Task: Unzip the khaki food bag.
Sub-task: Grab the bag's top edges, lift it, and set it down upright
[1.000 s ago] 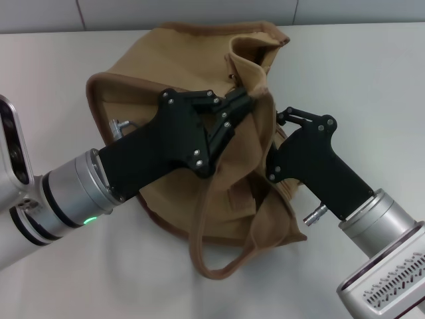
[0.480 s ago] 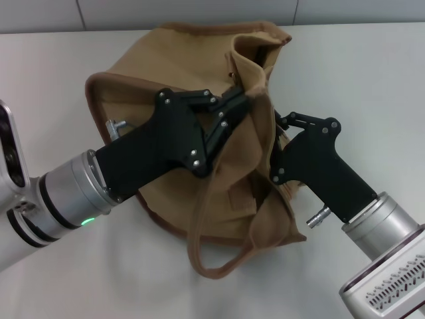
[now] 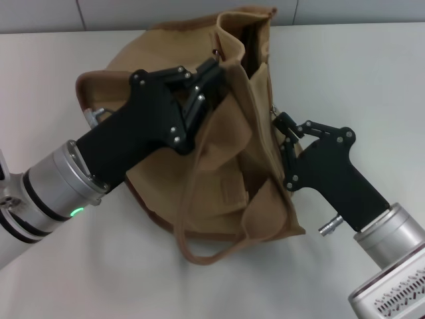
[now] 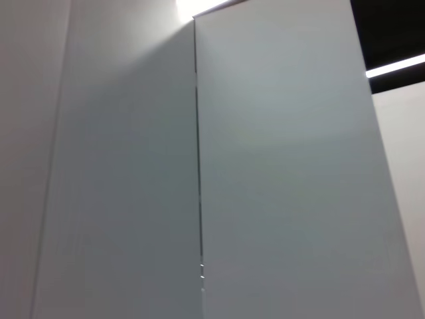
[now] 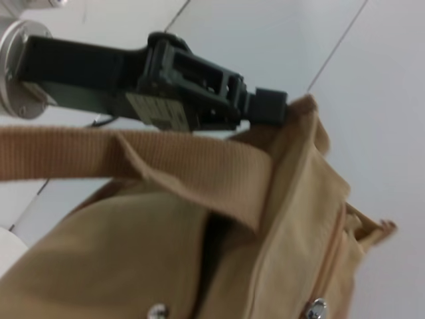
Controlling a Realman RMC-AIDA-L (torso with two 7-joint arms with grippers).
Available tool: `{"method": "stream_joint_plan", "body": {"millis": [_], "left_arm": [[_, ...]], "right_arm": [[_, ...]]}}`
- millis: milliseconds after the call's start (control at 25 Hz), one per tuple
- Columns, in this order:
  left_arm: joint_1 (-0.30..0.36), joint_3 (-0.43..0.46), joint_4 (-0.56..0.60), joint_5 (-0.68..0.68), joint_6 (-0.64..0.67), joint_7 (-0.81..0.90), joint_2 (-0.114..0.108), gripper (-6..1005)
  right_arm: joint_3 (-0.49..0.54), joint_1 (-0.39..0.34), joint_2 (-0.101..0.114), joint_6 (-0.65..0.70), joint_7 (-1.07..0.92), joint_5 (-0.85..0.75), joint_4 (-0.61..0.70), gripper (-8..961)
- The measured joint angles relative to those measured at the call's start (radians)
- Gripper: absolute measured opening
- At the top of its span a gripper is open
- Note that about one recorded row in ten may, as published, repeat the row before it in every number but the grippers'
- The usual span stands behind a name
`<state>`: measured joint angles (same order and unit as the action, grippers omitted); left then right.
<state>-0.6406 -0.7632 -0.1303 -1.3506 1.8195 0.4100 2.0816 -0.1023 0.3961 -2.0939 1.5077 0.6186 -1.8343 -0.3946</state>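
Khaki bag (image 3: 219, 166) slumped mid-table (image 3: 53, 60), top gaping at the far end. Left gripper (image 3: 216, 74) pinched shut on the bag's top edge; right gripper (image 3: 282, 126) clamped on its right side.

Lab-like: bare white table (image 3: 60, 73), plain panel walls (image 4: 279, 166).

I see the khaki food bag (image 3: 219, 179) in plain tan canvas with darker brown piping and a silver snap (image 5: 316, 309). Both grippers, left (image 3: 214, 74) and right (image 3: 284, 127), are matte black on silver-grey wrists. Beneath them, the tabletop (image 3: 372, 73) is off-white.
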Motion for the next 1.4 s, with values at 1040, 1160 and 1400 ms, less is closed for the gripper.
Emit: {"method": "stream_joint_plan", "body": {"millis": [1040,1160,1400], "left_arm": [[0.073,0.285,-0.064,0.005,-0.068,0.112,0.000,121],[0.094,0.283,-0.065,0.004,-0.092,0.113,0.000,122],[0.143,0.278,-0.045,-0.026,-0.075,0.150,-0.003,125]], "right_arm": [[0.100,-0.152,0.007,0.134,-0.283,0.003,0.208,117],[0.120,-0.144,0.005,0.140,-0.289,0.003,0.200,127],[0.161,-0.125,0.003,0.160,-0.355,0.004,0.182,148]]}}
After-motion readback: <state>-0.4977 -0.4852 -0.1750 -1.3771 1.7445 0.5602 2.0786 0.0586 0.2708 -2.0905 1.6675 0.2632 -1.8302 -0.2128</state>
